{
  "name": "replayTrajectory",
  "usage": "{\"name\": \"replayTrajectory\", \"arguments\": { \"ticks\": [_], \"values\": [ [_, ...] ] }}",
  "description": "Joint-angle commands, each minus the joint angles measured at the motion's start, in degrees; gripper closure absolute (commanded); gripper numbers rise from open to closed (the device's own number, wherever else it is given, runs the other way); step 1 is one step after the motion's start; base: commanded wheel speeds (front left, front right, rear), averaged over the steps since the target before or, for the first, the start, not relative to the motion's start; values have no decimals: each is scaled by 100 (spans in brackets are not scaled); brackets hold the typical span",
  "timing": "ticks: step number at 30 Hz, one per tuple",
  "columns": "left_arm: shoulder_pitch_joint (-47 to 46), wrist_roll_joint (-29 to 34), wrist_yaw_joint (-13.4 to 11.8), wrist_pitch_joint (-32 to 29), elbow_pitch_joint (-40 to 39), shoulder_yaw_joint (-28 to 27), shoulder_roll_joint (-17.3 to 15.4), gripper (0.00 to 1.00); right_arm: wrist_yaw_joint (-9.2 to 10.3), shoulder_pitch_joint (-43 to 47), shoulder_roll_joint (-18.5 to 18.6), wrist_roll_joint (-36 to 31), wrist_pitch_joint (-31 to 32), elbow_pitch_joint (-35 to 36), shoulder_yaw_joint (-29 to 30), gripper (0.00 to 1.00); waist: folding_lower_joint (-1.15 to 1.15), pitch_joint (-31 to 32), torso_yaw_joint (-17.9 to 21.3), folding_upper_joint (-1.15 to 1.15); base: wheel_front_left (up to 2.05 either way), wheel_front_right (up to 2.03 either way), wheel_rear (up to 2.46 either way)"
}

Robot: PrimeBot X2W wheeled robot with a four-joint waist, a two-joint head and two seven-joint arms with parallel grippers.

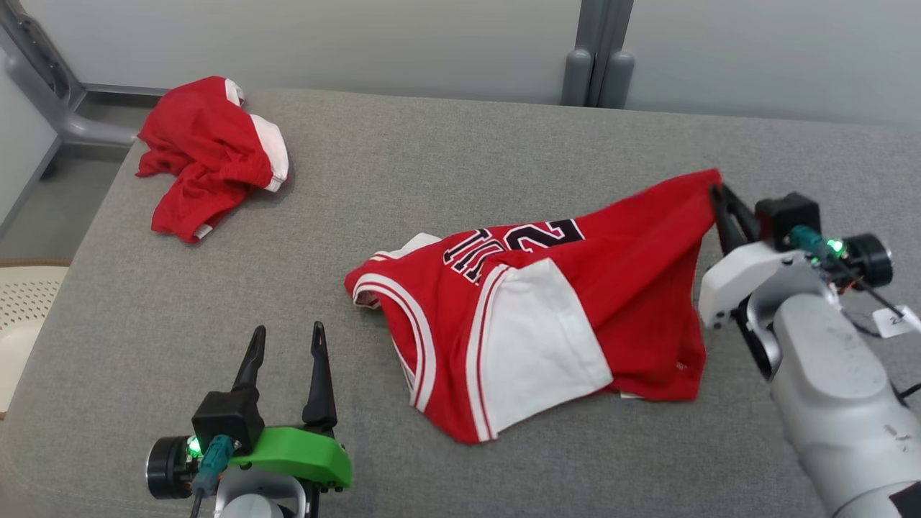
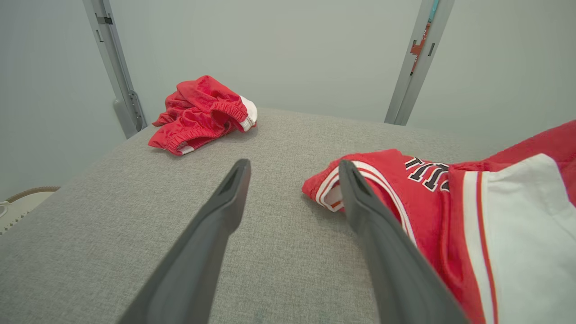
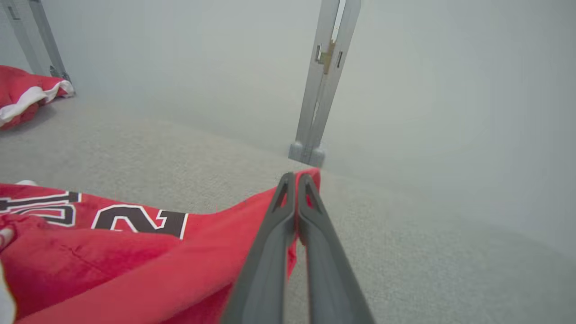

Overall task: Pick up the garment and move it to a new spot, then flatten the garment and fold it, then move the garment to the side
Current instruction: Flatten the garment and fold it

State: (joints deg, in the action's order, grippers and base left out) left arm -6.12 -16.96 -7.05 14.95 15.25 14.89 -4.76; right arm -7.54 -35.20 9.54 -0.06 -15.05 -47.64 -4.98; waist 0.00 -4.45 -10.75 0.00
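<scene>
Grey woven cloth covers the table [image 1: 504,137], which runs back to a pale wall with a grey metal post [image 1: 597,50]. From the head view, the jersey [image 1: 633,288] lies right of centre, red with white trim and black lettering, doubled over itself so that a white panel faces up. A crumpled red garment [image 1: 209,151] sits well apart at the far left corner. The right tool [image 1: 717,191] has its fingers pressed together on the jersey's far right corner, and the cloth seems to rise toward that pinch. Its pale forearm enters from the lower right, with the wrist turned so the fingers point up and to the left. The left tool [image 1: 288,329] hovers low at the near left with its fingers spread wide, holding nothing, and points straight away from the robot.

Looking along the left wrist, the left tool [image 2: 294,164] has bare table between its parted fingers. The jersey's striped armhole edge lies just beside the right finger, though I cannot tell whether they touch.

Along the right wrist, the right tool [image 3: 297,177] grips only a thin tip of red fabric, and the rest drapes down to the left.

I judge the main risk to be slippage. The bite is small and right at the hem, so the weight of the dragging cloth could pull the corner free. Carried by one corner alone, the jersey would probably bunch further, which would make flattening harder. A wide sweep left could also bring it close to the other garment.
</scene>
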Motion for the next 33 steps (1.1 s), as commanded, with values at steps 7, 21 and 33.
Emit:
{"name": "replayTrajectory", "arguments": {
  "ticks": [7, 21, 33],
  "values": [
    [108, -41, -29, 22, 38, 11, -37, 0, 9, -277, 334, -32, -18, 296, 286, 100, 0, 172, 100, 0, 0, 0, 0],
    [230, -56, -66, -11, -71, 39, -144, 0, 9, 1871, 47, 141, -19, 490, 1066, 100, 0, 216, 469, 0, 0, 0, 0],
    [204, -32, -119, -131, -209, 112, -233, 0, 9, 2327, -285, -211, -18, 607, 1478, 0, 0, 186, 664, 0, 0, 0, 0]
  ]
}}
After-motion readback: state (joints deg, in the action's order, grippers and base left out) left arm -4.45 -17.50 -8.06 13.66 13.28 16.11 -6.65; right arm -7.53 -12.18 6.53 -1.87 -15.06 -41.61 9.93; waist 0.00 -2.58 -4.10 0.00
